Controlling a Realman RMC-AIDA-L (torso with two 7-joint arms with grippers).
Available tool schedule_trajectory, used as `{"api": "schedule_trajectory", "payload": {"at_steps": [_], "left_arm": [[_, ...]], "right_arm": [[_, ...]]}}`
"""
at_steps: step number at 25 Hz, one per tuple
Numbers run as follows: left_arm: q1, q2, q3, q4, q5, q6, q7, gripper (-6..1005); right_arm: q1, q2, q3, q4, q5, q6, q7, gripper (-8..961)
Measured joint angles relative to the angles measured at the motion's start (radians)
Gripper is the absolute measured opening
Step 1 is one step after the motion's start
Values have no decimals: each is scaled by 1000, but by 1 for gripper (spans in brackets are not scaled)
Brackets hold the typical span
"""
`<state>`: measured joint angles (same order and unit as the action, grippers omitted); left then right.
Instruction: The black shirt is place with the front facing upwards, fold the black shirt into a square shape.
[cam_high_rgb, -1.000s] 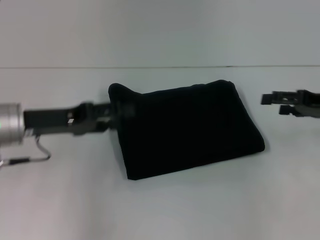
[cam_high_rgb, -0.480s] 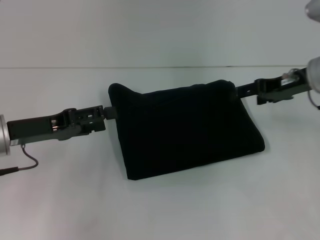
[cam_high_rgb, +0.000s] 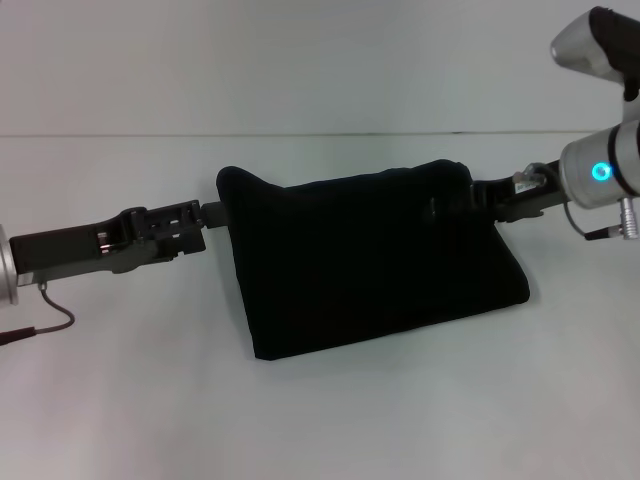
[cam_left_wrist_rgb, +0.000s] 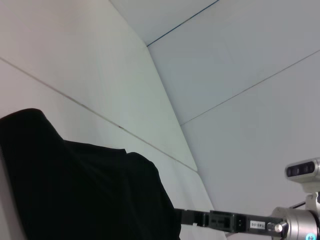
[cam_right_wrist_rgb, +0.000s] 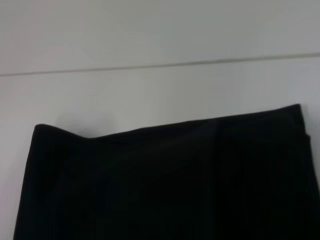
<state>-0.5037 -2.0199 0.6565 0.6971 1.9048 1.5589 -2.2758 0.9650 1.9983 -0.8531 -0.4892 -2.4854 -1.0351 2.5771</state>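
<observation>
On my head view the black shirt (cam_high_rgb: 370, 260) lies folded into a rough rectangle at the centre of the white desk (cam_high_rgb: 320, 420), its plain side up and its upper left corner poking up a little. My left pincer (cam_high_rgb: 212, 213) comes in from the left of the frame and is over that upper left edge, and my right pincer (cam_high_rgb: 450, 205) comes in from the upper right and sits over the shirt's upper right corner. I cannot tell whether either of the 2 pincers is spread or pinching cloth, since the fingertips merge with the dark fabric.
</observation>
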Motion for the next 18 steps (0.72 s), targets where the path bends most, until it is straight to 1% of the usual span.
{"api": "schedule_trajectory", "payload": {"at_steps": [3, 8, 12, 18], "left_arm": [[-3, -4, 0, 0, 0, -5, 2, 887], [-5, -8, -2, 0, 0, -14, 9, 887], [-7, -10, -2, 0, 0, -22, 13, 887], [-7, -12, -3, -2, 0, -35, 22, 886]], "right_arm": [[5, 5, -3, 19, -3, 13, -2, 880], [3, 6, -8, 27, -1, 23, 1, 878], [9, 11, -22, 47, -5, 26, -1, 877], [6, 11, -36, 45, -4, 33, 14, 874]]}}
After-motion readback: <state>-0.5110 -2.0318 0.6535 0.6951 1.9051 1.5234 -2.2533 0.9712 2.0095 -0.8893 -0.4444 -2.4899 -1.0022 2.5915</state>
